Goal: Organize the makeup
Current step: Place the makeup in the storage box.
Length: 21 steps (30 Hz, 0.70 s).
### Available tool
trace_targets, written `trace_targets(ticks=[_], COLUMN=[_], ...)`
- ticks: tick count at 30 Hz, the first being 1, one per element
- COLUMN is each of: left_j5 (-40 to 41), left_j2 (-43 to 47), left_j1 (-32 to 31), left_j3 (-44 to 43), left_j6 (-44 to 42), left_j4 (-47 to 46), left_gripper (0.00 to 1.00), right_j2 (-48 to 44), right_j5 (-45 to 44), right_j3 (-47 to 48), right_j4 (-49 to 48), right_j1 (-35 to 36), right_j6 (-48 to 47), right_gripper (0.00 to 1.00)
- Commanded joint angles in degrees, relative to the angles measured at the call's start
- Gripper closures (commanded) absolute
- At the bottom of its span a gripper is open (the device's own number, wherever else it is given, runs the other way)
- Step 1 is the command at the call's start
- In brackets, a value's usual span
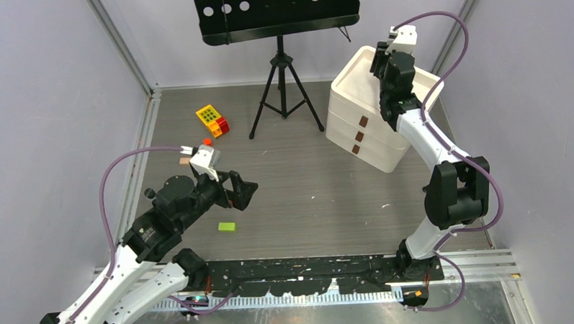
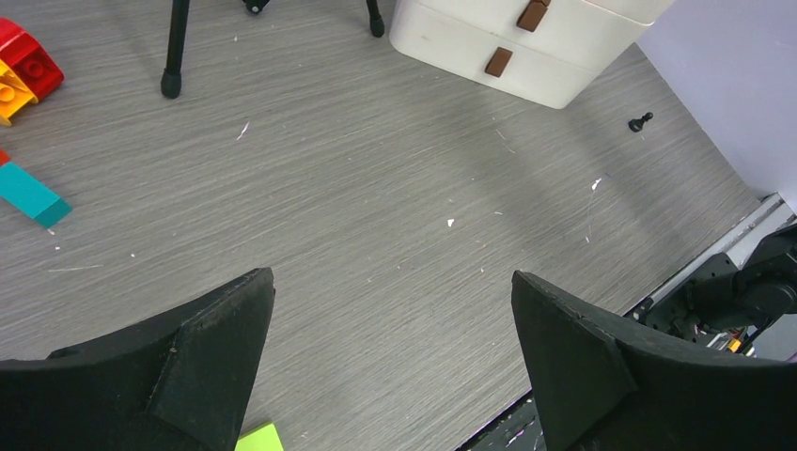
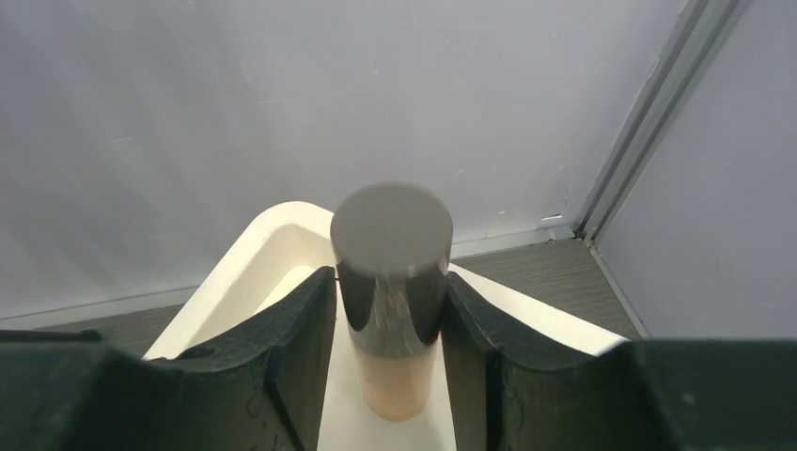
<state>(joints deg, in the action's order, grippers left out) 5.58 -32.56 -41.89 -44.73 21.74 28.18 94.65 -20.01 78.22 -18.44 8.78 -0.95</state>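
The bottle (image 3: 390, 282), dark-capped with a pale peach body, stood upright between the right jaws, above or in the open top tray of the box (image 3: 273, 221). Whether its base rested on the tray floor could not be told. The right jaws were partly open and lay close against both sides of the cap. Whether they clamped it or merely flanked it could not be told from the wrist view.

In the top view the right arm reached over the box (image 1: 339, 84) at the far right of the tabletop (image 1: 307, 197).

The left jaws were fully spread and held nothing. They hung above bare tabletop, with a green block (image 1: 226, 226) just beside them and more toy blocks (image 1: 212, 120) farther back.

Step in hand, as judged: placing the bottle in the top tray.

Next move, as judged:
1. Confirm that the bottle is seated.
2. Open the right jaws well clear of the cap.
3. Withdraw straight up, so that neither finger tips the bottle.

A small black item (image 2: 641, 122) lay near the box, too small to identify.
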Motion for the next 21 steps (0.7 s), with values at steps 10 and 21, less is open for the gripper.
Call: trace_targets(ticks=[10, 21], left_j5=[2.07, 15.07], left_j2=[1.34, -4.30], left_j1=[0.08, 0.11], left_j3=[-0.27, -4.20], left_j6=[-0.46, 4.20], left_j4=[0.37, 5.30], left_gripper=[0.00, 0.00], right_j2=[-3.23, -7.86], right_j5=[-3.78, -2.89], right_j3=[3.73, 15.42], right_j4=[1.10, 14.25], right_j1=[-0.16, -0.11], right_j6=[0.89, 2.67], right_gripper=[0.28, 0.16])
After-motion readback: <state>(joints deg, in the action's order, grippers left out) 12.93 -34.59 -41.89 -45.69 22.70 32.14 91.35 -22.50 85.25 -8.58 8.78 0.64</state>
